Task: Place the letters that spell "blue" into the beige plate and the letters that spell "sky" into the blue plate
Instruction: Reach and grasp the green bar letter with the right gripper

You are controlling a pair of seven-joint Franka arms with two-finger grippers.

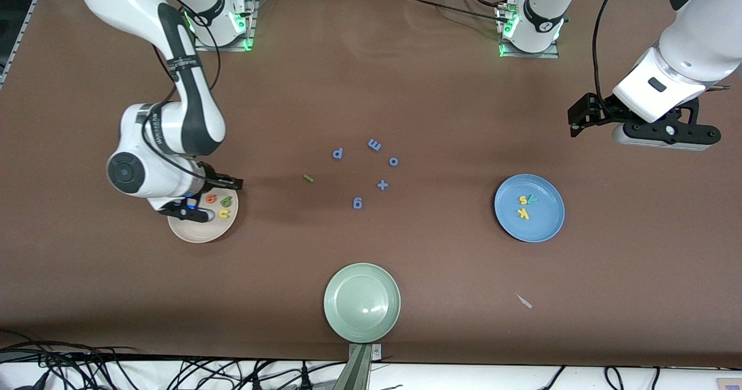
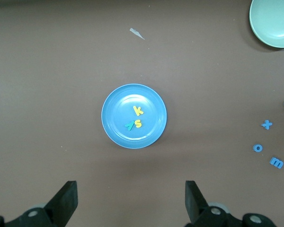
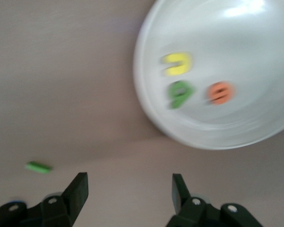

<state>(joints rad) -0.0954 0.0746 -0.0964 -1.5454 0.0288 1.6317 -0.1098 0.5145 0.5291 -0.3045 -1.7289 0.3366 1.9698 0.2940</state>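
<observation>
3 small foam letters lie in the beige plate toward the right arm's end of the table: a green "b", a yellow "u" and an orange "e". The thin green "l" lies on the table, apart from the plate. The right gripper hangs over the plate's edge, fingers parted and empty. The blue plate holds a yellow "s", a yellow "k" and a teal "y". The left gripper waits above the table, wide open, holding nothing.
</observation>
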